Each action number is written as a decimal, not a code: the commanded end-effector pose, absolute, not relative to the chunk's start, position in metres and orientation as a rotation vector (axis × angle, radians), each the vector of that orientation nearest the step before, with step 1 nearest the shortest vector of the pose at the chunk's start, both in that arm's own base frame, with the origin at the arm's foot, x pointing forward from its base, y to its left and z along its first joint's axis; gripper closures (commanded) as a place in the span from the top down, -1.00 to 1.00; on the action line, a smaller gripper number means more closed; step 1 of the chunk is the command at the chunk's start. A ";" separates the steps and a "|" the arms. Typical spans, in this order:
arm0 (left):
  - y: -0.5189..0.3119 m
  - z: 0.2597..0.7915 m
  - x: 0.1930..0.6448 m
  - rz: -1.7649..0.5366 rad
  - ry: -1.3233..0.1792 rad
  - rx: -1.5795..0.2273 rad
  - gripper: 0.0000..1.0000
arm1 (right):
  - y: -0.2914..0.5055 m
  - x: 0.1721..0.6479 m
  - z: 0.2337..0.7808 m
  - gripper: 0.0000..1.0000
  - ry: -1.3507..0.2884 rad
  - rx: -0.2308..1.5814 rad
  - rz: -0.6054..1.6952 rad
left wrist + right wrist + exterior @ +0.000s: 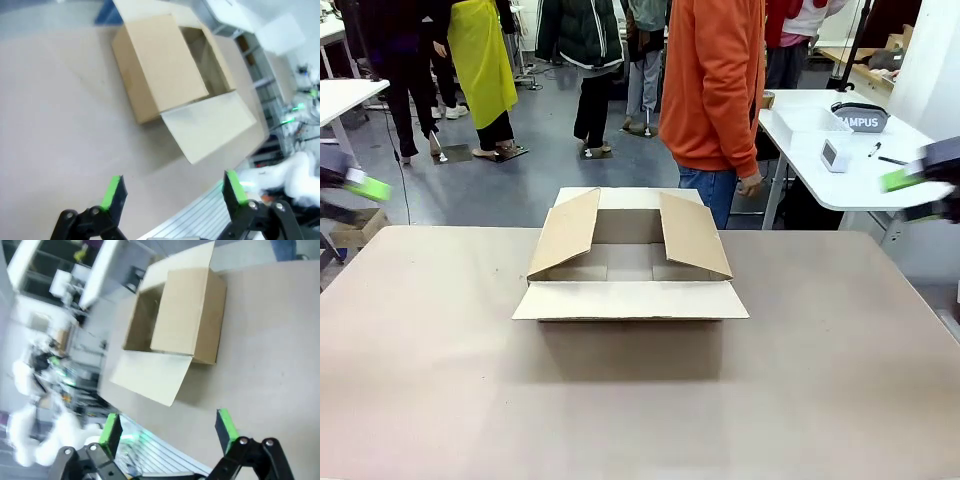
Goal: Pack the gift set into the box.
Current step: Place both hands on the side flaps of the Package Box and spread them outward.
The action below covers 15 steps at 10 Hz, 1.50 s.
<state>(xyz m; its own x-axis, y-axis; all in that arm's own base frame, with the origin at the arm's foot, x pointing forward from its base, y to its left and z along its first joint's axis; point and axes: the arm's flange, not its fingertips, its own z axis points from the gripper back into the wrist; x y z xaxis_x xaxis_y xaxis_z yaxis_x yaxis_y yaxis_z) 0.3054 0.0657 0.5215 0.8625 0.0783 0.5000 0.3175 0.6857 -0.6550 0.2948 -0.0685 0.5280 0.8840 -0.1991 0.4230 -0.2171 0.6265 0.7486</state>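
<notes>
Standing flaps-open, box (630, 300), bare floor showing, left pincer (173, 181), right pincer (167, 421), both spread.

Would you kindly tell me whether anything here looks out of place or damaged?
Nothing looks damaged. The box sits open, its two side flaps leaning inward over the opening. The gift set lies apart on a white side table.

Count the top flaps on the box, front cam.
4. On the box, the near flap is folded out flat toward the camera. The left flap and right flap slant up. The far flap sits behind them, partly hidden.
</notes>
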 end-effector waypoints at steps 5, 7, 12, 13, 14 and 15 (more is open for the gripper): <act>0.223 0.440 0.242 0.243 -0.641 -1.203 1.00 | -0.224 0.242 0.375 1.00 -0.634 1.161 -0.560; 0.223 0.440 0.242 0.243 -0.641 -1.203 1.00 | -0.247 0.228 0.427 1.00 -0.637 1.255 -0.482; 0.218 0.441 0.247 0.251 -0.605 -1.193 1.00 | -0.245 0.232 0.429 1.00 -0.605 1.255 -0.488; 0.190 0.462 0.269 0.191 -0.525 -1.093 1.00 | -0.215 0.248 0.447 1.00 -0.596 1.149 -0.430; 0.160 0.486 0.297 0.098 -0.453 -1.033 1.00 | -0.175 0.267 0.469 1.00 -0.594 1.061 -0.333; 0.124 0.508 0.321 0.009 -0.393 -0.969 1.00 | -0.134 0.282 0.488 1.00 -0.588 0.980 -0.233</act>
